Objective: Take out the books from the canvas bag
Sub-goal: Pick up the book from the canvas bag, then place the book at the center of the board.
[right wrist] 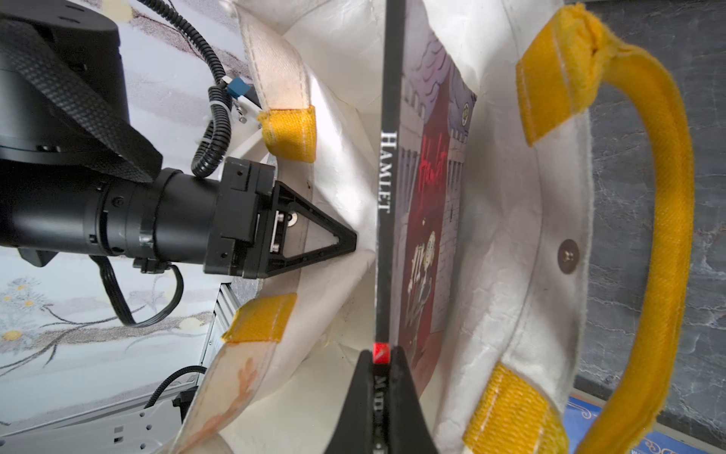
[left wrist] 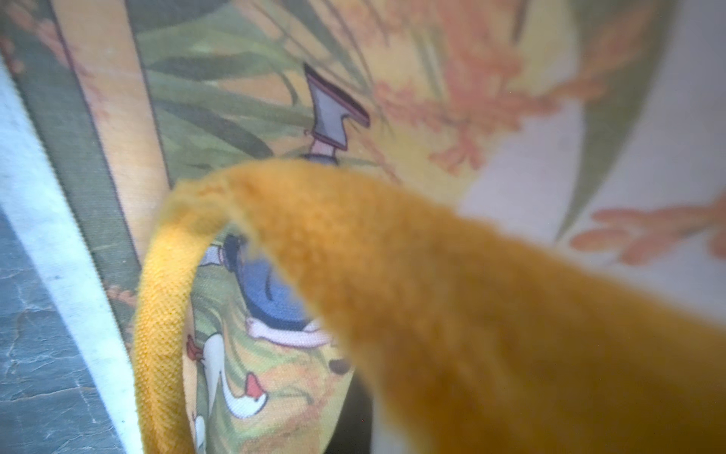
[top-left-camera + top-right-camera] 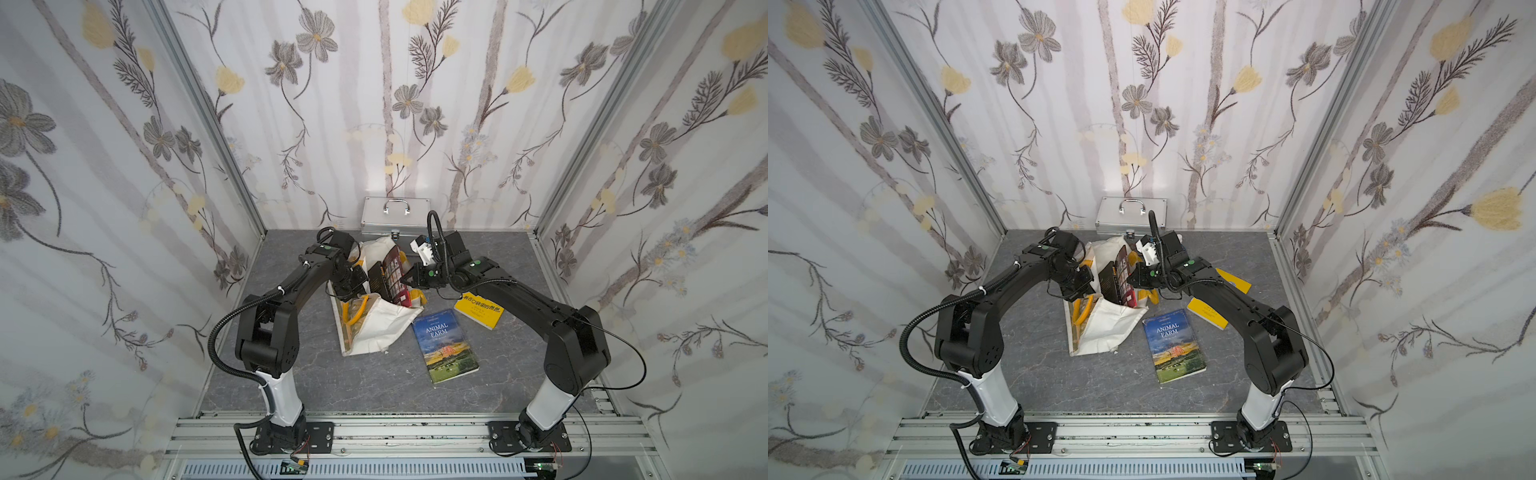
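Left gripper [image 1: 351, 239] pinching canvas bag [image 3: 382, 328] rim, bag slumped on table [image 3: 332, 382]. Black book [image 3: 376, 276] and red Hamlet book [image 1: 428, 220] upright inside bag; right gripper [image 1: 381, 353] clamped on Hamlet spine. Animal Farm [image 3: 446, 347], yellow book [image 3: 478, 312] flat on table right of bag.
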Robot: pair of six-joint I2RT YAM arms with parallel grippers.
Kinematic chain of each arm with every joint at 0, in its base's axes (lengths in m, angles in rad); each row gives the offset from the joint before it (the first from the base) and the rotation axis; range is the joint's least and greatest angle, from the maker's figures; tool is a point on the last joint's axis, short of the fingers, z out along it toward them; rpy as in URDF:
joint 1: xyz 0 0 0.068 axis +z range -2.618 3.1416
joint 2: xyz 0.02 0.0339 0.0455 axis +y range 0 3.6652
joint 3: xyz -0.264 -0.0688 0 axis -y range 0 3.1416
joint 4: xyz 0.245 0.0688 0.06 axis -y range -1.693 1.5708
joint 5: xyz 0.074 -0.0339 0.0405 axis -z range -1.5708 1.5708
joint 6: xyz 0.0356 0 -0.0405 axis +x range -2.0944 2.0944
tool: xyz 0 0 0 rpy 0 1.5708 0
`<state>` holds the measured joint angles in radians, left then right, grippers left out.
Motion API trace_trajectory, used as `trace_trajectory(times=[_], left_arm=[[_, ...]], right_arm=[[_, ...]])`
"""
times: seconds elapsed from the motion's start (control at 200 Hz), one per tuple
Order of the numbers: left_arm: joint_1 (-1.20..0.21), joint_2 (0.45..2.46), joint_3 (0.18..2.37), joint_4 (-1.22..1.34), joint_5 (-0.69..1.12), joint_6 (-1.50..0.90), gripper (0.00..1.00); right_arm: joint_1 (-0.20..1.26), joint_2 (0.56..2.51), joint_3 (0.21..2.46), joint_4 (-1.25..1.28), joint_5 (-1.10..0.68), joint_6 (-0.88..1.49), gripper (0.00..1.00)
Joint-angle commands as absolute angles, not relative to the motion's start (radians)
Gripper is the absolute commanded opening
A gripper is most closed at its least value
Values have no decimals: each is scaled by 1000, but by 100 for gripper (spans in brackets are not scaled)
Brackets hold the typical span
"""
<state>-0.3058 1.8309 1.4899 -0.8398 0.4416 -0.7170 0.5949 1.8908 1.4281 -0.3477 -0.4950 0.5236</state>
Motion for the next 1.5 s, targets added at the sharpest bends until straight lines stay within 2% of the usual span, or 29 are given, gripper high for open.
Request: trace_trajectory(times=[0.0, 0.52, 0.729, 0.919, 1.204, 1.344, 1.494], left_arm=[[-305, 1823, 1487, -821, 421, -739, 0], [-335, 1743, 1482, -917, 247, -632, 0], [-332, 1700, 1472, -912, 260, -602, 0], [-331, 1683, 1505, -853, 398, -534, 0], [-326, 1671, 1558, -818, 426, -570, 0], [-325, 1679, 1578, -844, 432, -565, 0], [-322, 1691, 1580, -830, 444, -572, 0]], right_arm=[[592, 1884, 1442, -369, -520, 521, 0], [460, 1689, 1490, -500, -546, 543, 0], [390, 1620, 1560, -654, -462, 522, 0], [298, 1607, 1573, -779, -181, 472, 0], [174, 1867, 1762, -1059, 317, 508, 0], [129, 1909, 1761, -1133, 440, 501, 0], [153, 1967, 1694, -1244, 539, 481, 0]])
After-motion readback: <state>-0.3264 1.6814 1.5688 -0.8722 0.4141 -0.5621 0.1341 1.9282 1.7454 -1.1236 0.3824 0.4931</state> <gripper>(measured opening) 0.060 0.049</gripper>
